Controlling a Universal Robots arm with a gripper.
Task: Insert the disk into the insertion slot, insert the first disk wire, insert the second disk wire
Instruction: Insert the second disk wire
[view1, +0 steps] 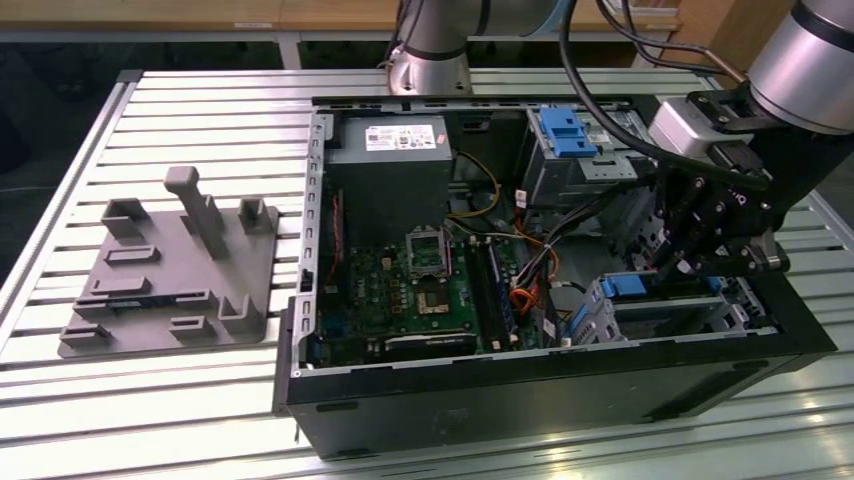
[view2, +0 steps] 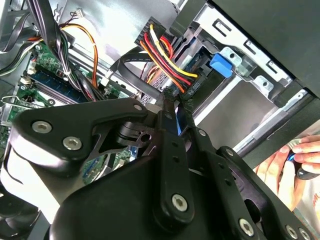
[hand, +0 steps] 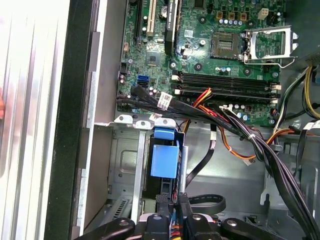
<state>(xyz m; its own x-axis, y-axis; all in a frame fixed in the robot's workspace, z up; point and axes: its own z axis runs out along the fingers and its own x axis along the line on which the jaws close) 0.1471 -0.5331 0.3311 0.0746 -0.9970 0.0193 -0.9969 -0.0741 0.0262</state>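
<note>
Exterior view: claw (view1: 699, 262) over boxy perforated sheet-metal insertion slot (view1: 681, 318) — black wires (view1: 567, 235) beside.

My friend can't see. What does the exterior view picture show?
A robot arm's black gripper reaches down into an open computer case, right at a silver drive cage with a blue piece. The green motherboard lies inside, and a gray plastic fixture sits on the slatted table.
</note>
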